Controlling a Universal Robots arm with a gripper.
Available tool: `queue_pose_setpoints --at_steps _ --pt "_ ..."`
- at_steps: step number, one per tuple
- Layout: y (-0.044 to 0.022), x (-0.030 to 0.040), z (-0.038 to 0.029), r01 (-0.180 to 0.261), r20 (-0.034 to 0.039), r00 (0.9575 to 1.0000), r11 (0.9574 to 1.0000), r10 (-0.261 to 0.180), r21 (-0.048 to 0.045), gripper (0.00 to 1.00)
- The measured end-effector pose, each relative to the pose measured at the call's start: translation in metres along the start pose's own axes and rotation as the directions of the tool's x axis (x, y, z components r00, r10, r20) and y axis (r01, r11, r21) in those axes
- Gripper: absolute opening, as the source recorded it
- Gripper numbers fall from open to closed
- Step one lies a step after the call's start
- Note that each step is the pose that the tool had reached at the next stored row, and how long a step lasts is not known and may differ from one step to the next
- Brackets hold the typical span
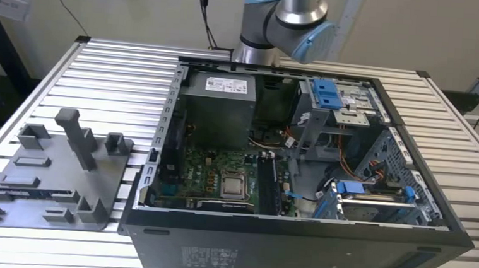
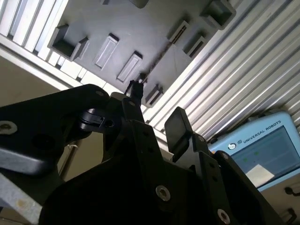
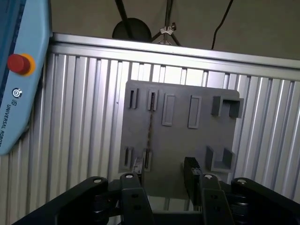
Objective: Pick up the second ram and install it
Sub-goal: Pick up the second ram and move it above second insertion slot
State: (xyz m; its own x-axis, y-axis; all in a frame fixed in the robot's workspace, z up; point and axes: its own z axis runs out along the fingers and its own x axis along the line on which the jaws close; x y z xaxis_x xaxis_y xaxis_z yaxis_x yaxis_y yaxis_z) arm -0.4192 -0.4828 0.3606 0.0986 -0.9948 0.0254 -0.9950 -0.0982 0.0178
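Observation:
The second ram stands on edge in the grey fixture plate, seen from above as a thin dark line between two slotted holders. In the second wrist view the ram is again a thin line on the plate. In the exterior view it is a dark strip low on the plate, at the exterior view's left. My gripper hangs well above the plate, open, with nothing between its fingers. In the second wrist view the gripper is also open.
An open computer case lies on the slatted metal table, showing a green motherboard and a silver processor. The arm's base stands behind the case. A blue teach pendant lies beside the plate.

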Motion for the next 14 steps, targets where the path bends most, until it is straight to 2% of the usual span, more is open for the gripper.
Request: queue_pose_setpoints --at_steps 4,9,14 --pt "-0.0002 -0.0001 0.0057 0.0 0.0003 1.0 1.0 0.0 -0.0019 0.48" --pt "-0.0003 -0.0003 0.0133 0.0 0.0049 1.0 1.0 0.0 -0.0011 0.48" --pt "-0.0004 -0.0004 0.0184 0.0 0.0056 1.0 1.0 0.0 -0.0006 0.48"
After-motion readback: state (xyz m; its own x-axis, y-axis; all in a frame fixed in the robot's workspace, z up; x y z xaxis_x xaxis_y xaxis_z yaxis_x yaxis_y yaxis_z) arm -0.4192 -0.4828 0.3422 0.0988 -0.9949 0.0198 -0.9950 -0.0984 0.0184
